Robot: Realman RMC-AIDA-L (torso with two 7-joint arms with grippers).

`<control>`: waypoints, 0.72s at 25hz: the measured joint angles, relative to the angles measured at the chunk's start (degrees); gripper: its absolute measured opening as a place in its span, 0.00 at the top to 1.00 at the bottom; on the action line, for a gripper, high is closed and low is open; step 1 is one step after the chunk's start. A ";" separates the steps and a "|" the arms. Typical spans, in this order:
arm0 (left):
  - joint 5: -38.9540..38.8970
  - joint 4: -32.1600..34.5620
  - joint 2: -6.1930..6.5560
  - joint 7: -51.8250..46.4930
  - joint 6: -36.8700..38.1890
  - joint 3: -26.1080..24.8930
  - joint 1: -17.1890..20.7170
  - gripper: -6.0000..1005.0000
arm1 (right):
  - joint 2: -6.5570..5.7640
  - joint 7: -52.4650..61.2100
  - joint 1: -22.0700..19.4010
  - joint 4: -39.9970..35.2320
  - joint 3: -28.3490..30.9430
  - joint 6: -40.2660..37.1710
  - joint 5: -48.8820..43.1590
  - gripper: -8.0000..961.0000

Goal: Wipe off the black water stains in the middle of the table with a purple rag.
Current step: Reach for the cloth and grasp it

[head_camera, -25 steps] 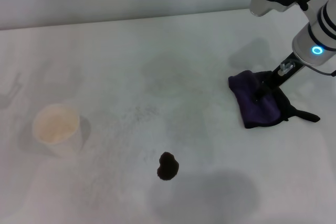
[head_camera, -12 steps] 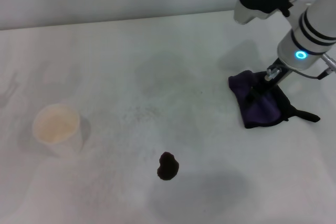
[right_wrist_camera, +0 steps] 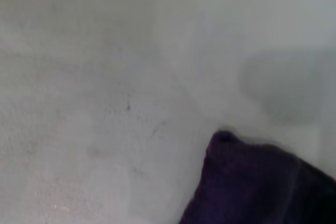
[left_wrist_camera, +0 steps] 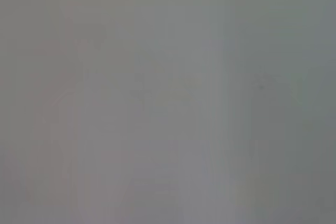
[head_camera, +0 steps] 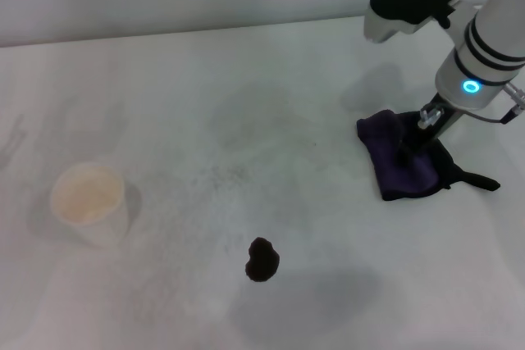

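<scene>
Nothing is wiped yet: the black water stain lies whole on the table [head_camera: 271,79], well apart from the purple rag [head_camera: 399,161]. The right gripper [head_camera: 408,150] is down on the rag; I cannot tell if its fingers have closed on it. The right wrist view shows only one corner of the rag [right_wrist_camera: 252,182], not the stain. The left arm is not seen.
</scene>
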 joint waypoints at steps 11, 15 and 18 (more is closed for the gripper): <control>0.21 0.27 -0.20 0.00 0.42 0.00 0.30 0.12 | 0.14 0.44 2.42 1.70 -1.64 -1.06 -0.16 0.55; 0.07 0.28 -0.30 0.00 0.36 0.01 0.38 0.12 | 0.14 0.85 3.16 3.32 -3.90 -0.77 -0.15 0.55; 0.01 0.28 -0.31 0.00 0.17 0.00 0.46 0.12 | 0.30 0.99 3.73 4.11 -5.50 -0.81 -0.07 0.55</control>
